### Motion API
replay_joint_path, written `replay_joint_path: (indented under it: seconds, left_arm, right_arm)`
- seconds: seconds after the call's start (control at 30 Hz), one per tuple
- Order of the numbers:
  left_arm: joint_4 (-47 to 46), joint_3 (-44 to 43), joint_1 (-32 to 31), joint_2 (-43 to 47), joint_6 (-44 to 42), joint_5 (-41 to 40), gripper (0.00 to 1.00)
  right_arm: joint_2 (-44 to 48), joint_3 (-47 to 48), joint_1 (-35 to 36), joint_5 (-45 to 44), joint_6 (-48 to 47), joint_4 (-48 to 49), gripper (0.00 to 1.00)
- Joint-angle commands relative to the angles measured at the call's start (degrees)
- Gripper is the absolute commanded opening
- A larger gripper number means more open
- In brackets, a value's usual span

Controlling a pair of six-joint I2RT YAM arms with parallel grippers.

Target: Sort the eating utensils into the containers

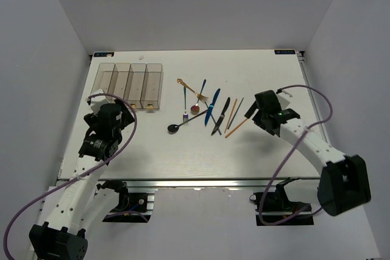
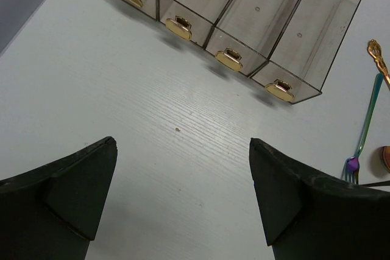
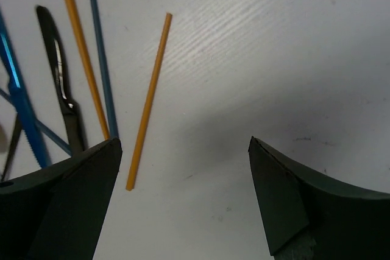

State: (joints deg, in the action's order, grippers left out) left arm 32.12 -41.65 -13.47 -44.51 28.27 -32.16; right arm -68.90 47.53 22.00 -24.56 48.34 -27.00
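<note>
- White table (image 1: 183,156) boxed in by plain grey walls; the four containers (image 1: 130,83) stand joined in a row at its far left.
- The eating utensils (image 1: 211,106) lie loose mid-table, well apart from the containers, none sorted yet.
- The right gripper (image 3: 183,147) hangs wide open just beside the outermost orange chopstick (image 3: 148,101); the left gripper (image 2: 183,144), equally spread, hovers near the containers.
- Likely trouble: that slim stick lies flat, so the fingers may scrape the table, or nudge it rolling against its neighbours and pinch two.
</note>
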Motion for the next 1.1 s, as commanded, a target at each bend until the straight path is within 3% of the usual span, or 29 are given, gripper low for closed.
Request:
replay_joint_path:
  seconds: [0.0,0.2,0.43,0.73,0.87,1.07]
  left_arm:
    - [-0.83,-0.54,-0.5,-0.14,-0.67,1.58,0.98]
    - [-0.92,-0.36,-0.5,-0.22,-0.76,1.84,0.98]
    - [-1.0,-0.45,-0.59,-0.66,-0.94,2.45,0.98]
    - [-1.01,-0.28,-0.68,-0.75,-1.03,2.54,0.98]
    - [-1.01,-0.36,-0.68,-1.01,-1.11,2.72,0.98]
    - [-1.09,-0.28,-0.76,-1.28,-1.2,2.9,0.98]
  right_arm:
    - [-4.73,3.1,3.13,-3.39,7.38,-2.89,0.89]
    - [-15.81,9.85,8.14,-8.31,14.32,-6.39,0.87]
    - [-27.58,16.98,11.04,-10.6,21.0,-14.04,0.77]
    - [-30.59,13.83,11.75,-9.28,23.65,-11.06,0.66]
    - [-31.11,10.75,11.75,-7.09,22.33,-4.65,0.65]
    - [-32.34,9.86,11.75,-6.82,23.02,-4.27,0.62]
